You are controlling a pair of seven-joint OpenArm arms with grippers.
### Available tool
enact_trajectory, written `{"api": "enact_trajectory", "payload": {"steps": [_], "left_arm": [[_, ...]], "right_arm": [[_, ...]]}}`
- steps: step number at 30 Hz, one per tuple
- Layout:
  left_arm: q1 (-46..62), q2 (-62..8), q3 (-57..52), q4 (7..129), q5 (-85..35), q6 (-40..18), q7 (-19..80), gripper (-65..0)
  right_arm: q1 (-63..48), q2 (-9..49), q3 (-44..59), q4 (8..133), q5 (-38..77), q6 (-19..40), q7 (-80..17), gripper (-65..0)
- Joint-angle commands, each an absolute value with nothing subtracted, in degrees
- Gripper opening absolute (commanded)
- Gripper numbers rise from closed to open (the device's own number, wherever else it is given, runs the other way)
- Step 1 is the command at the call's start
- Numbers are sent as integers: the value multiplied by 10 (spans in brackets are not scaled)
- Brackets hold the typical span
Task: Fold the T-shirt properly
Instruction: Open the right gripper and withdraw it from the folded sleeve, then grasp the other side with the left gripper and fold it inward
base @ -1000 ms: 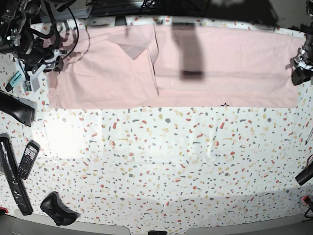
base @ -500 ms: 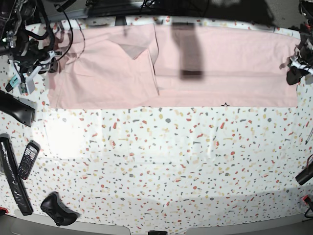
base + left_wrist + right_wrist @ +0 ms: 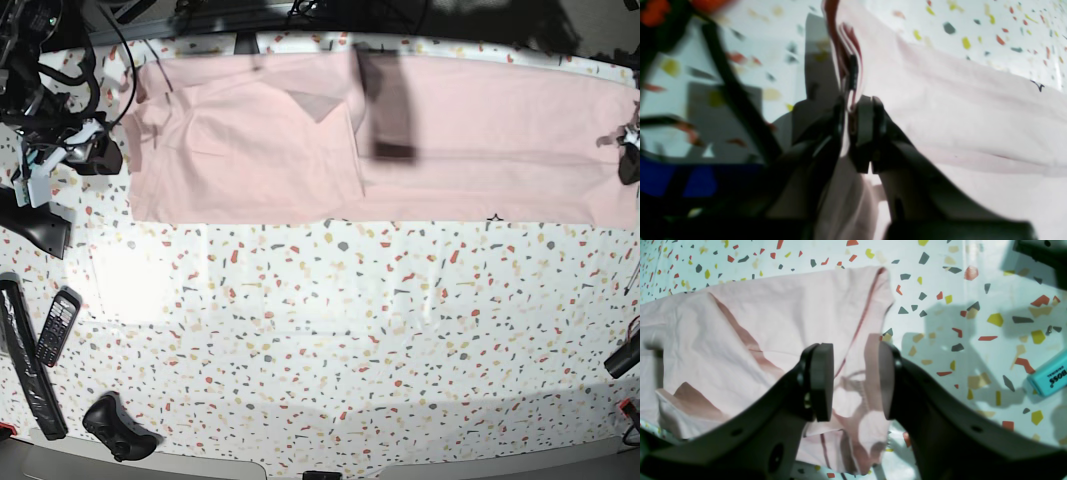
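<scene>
Pink T-shirt spread as a long, flat band across the far edge of the speckled table, folded in half lengthwise, near edge straight, a sleeve fold showing in the left half of the base view. Dark strap shadow falling across the cloth near its middle.

Left gripper at the base view's right end of the band, jaws pressed together on a thin edge of the T-shirt, cloth rising in a pleat between the pads and draping away to the right in the wrist view. Small black mark on the fabric near the hem in that view.

Right gripper at the other end, jaws standing apart with a clear gap, hovering over a rumpled corner of the T-shirt; fabric visible between and beneath the pads, no pinch. Blue marker lying on the table just to the side in the right wrist view.

Near the base view's left edge: phone, black game controller, long black bar, all well apart from the cloth
</scene>
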State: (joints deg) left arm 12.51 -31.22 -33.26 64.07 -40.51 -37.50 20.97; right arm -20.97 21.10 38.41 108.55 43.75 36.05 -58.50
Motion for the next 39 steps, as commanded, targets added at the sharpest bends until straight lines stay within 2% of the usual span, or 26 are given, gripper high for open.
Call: {"api": "enact_trajectory", "payload": {"steps": [1, 8, 13, 18, 20, 23, 26, 29, 35, 39], "left_arm": [[122, -330, -338, 652, -415, -377, 200, -650], [142, -309, -342, 784, -468, -377, 310, -650], [199, -240, -340, 951, -485, -377, 347, -650], [227, -169, -321, 1044, -503, -377, 356, -650], [227, -156, -290, 1056, -513, -376, 364, -650], [227, -149, -219, 1057, -506, -336, 369, -650], [225, -150, -150, 1057, -485, -320, 347, -650], [225, -149, -93, 1057, -457, -286, 314, -650], [191, -145, 2, 1057, -380, -206, 312, -650], [167, -119, 39, 1057, -338, -183, 314, -650]], "right_arm": [[-207, 220, 389, 1096, 450, 365, -575, -435], [-206, 220, 389, 1096, 450, 365, -574, -435], [-207, 220, 389, 1095, 451, 365, -574, -435], [-207, 220, 389, 1095, 452, 365, -574, -435], [-207, 220, 389, 1095, 452, 365, -574, -435], [-207, 220, 389, 1095, 452, 364, -575, -435], [-207, 220, 389, 1096, 452, 364, -574, -435], [-207, 220, 389, 1095, 452, 364, -574, -435], [-207, 220, 389, 1095, 452, 364, -574, -435], [-207, 220, 389, 1095, 452, 364, -574, -435]]}}
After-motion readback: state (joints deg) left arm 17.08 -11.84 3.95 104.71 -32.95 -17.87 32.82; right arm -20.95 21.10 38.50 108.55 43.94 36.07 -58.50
